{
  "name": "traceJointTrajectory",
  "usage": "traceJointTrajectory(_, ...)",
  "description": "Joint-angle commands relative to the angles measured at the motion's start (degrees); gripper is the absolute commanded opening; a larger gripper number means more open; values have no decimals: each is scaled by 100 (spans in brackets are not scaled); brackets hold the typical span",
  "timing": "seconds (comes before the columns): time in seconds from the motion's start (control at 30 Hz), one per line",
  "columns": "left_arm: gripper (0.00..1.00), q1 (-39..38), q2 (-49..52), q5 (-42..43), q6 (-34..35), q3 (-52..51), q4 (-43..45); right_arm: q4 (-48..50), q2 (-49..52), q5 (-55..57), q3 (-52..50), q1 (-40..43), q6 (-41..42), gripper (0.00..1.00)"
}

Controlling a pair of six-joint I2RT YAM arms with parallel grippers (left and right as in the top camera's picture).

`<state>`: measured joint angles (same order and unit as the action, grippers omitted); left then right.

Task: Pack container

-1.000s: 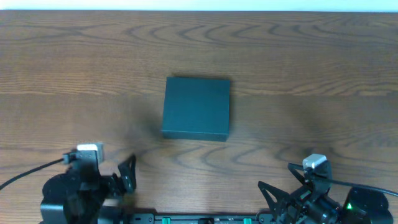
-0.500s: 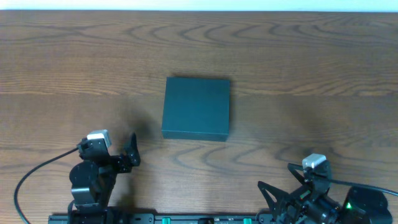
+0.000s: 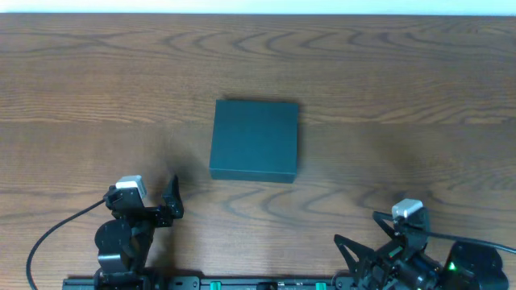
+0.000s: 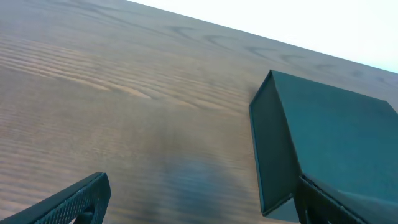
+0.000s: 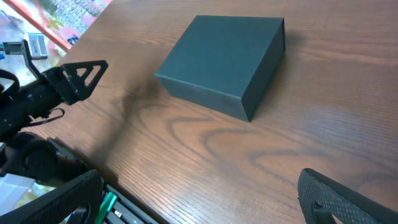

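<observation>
The container [image 3: 254,140] is a dark teal box with its lid shut, lying flat in the middle of the wooden table. It also shows in the left wrist view [image 4: 323,146] and in the right wrist view [image 5: 224,55]. My left gripper [image 3: 165,208] is open and empty near the front left edge, left of and nearer than the box; its fingers frame the table in the left wrist view [image 4: 199,205]. My right gripper [image 3: 367,246] is open and empty at the front right edge, fingers wide apart in the right wrist view [image 5: 199,199].
The wooden table [image 3: 403,89] spreads around the box. A black rail [image 3: 258,283] runs along the front edge between the arm bases. A cable [image 3: 56,229] trails from the left arm. Colourful packets [image 5: 68,15] lie off the table's left side in the right wrist view.
My left arm has moved forward, its gripper now pointing toward the box. The right arm and the box have not moved.
</observation>
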<state>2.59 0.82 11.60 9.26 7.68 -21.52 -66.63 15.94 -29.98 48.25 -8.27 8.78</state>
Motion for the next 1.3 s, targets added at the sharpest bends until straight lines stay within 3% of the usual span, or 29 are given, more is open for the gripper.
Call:
traceJointTrajectory(0.0,95,39,-63,4,61,-122,-15,-11,-24,-17,0,-39,61,99)
traceJointTrajectory(0.73,95,39,-57,4,61,-122,-15,-11,-24,-17,0,-39,59,99)
traceJointTrajectory(0.8,95,39,-57,2,61,-122,-13,-2,-24,459,0,-39,-404,99)
traceJointTrajectory(0.97,95,39,-57,4,61,-122,-13,428,-61,1860,-197,-39,-614,99)
traceJointTrajectory(1.1,95,39,-57,4,61,-122,-15,1211,-511,2664,-1001,-26,-929,99)
traceJointTrajectory(1.27,95,39,-57,4,61,-122,-13,1582,-1086,2911,-1862,-26,-922,99)
